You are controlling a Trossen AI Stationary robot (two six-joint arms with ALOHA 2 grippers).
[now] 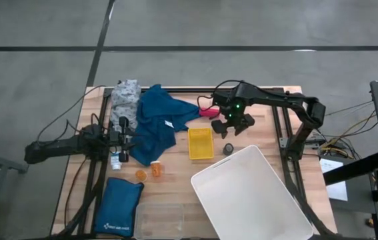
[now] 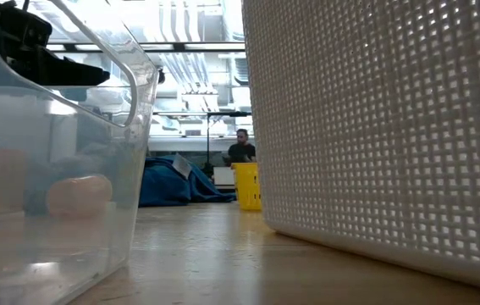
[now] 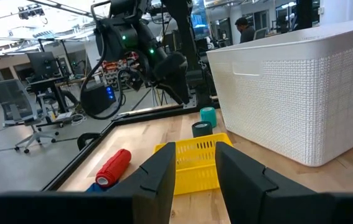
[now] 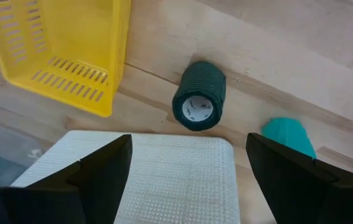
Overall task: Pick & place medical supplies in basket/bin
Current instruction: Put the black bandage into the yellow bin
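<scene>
Table [image 1: 175,183] of pale wood, seen from above, near edge to far edge. At the near right corner sits a large white basket [image 1: 252,197]; at the near left corner lies a blue pouch [image 1: 117,207], with a clear plastic bin [image 2: 53,169] beside it along the near edge. Two orange pill bottles [image 1: 150,173] lie just beyond the pouch. At the table's middle stands a small yellow basket [image 1: 200,143]. A dark bandage roll [image 4: 199,95] stands on its end between the yellow basket and the white one, a teal roll [image 4: 288,137] just beside it. Right end effector [image 1: 233,127] hangs above these rolls, fingers spread wide, holding nothing. Left end effector [image 1: 123,139] sits at the left edge, fingers narrow and empty, beside a small white bottle [image 1: 116,161]. A blue garment [image 1: 159,123] spreads toward the far edge, a grey dotted cloth [image 1: 126,100] at the far left corner and a pink roll [image 1: 207,112] near the far middle.
</scene>
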